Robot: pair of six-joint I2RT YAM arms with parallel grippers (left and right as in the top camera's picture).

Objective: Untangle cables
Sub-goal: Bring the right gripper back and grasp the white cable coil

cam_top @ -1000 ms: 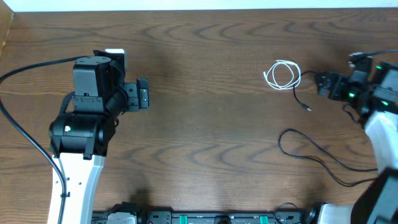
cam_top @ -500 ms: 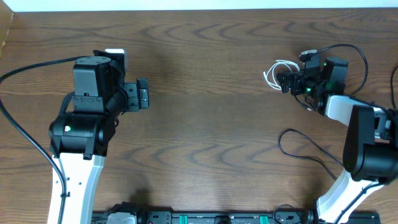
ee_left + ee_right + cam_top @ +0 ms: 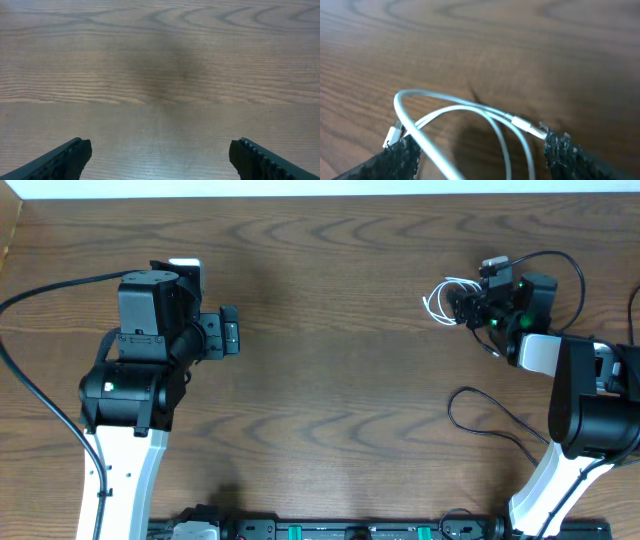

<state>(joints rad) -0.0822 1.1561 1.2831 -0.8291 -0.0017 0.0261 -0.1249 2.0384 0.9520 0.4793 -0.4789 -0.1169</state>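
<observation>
Right gripper (image 3: 462, 307) is directly over the white cable (image 3: 450, 107) at the far right of the table (image 3: 330, 260). The small loops lie across the gap from one finger to the other, and the jaws stand apart astride them, tips up by the cord's plug ends, nothing pinched that I can see. The black cable (image 3: 500, 420) trails away toward the near edge beside that arm, and I can't tell whether the two cross under the gripper. The left gripper (image 3: 160, 150) is well apart across the table, wide open and holding nothing, so this pick belongs to the right arm.
</observation>
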